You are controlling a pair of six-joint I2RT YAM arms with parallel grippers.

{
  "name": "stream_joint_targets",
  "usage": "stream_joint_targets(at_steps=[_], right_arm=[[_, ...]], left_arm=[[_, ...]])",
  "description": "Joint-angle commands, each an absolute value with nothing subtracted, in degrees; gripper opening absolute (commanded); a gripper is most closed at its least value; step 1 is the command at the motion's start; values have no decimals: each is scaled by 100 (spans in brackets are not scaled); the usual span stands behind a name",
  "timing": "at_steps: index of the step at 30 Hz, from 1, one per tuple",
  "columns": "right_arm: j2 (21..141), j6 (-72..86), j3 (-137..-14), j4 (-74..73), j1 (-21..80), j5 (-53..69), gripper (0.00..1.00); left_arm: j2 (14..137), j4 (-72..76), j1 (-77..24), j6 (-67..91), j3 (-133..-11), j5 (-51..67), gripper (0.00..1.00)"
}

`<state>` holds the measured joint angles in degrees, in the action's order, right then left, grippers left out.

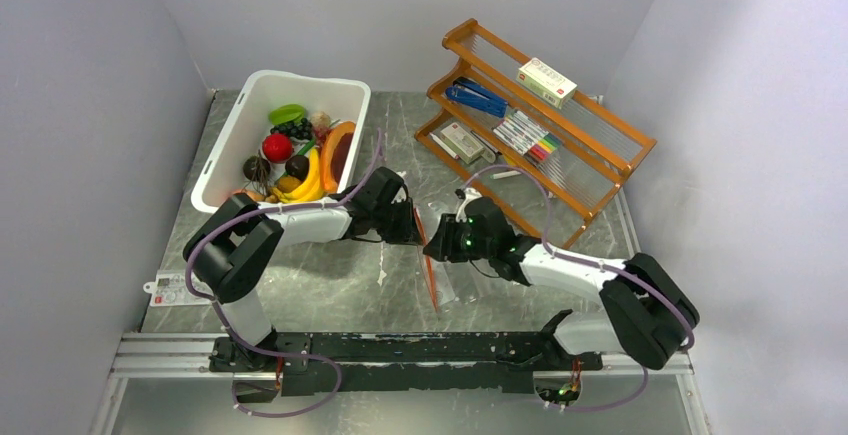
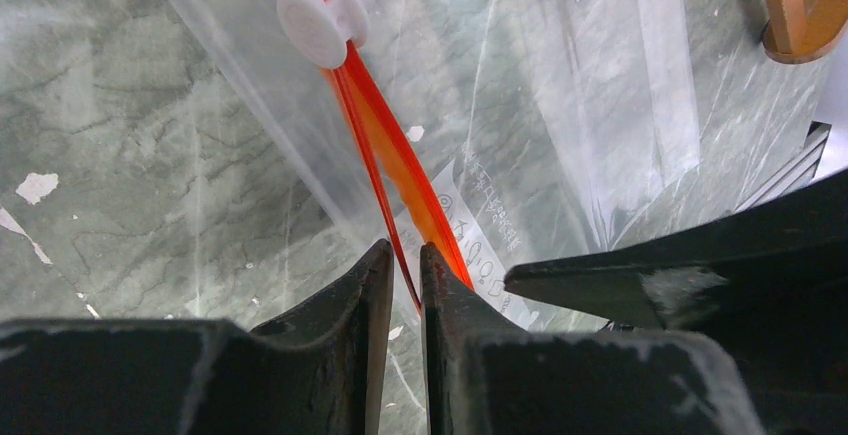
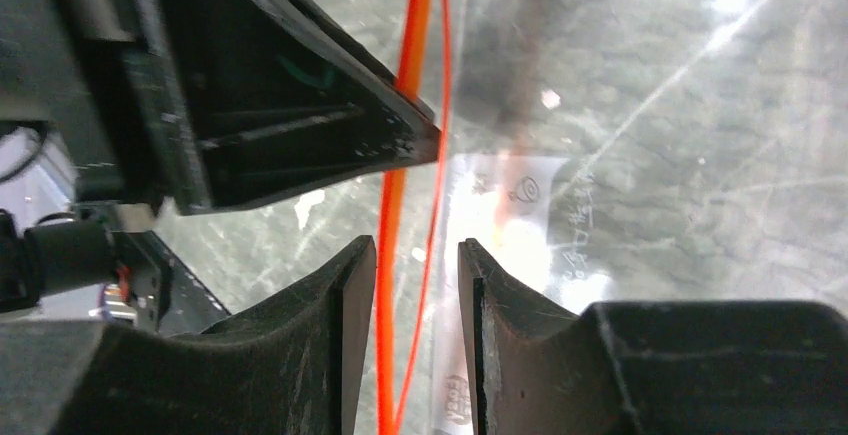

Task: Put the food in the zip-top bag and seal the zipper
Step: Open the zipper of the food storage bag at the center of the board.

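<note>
Both arms worked the mouth of the zip-top bag, which lay flat and apparently empty mid-worktop, its zipper running near-to-far between them. The left gripper was pinched almost shut on one lip of the zipper. The right gripper, part open, straddled both lips without clamping. The food sat in the white bin at far left, nearer the left arm.
</note>
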<state>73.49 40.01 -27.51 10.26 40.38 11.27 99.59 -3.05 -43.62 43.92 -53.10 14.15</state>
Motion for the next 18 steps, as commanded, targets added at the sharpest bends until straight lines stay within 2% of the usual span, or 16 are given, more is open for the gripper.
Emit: stream_joint_targets(at_steps=[1,12,18], right_arm=[[7566,3955,-2899,740,4151,827,37],[8363,3811,-3335,567,4582,182,36],[8574,3771,-3477,330,4697,-438,28]], left_arm=[[10046,-282,-4411,4383,-5408,1357,17],[10077,-290,-4438,4417,-5481,1406,17],[10086,-336,-4464,4476,-5468,1370,16]])
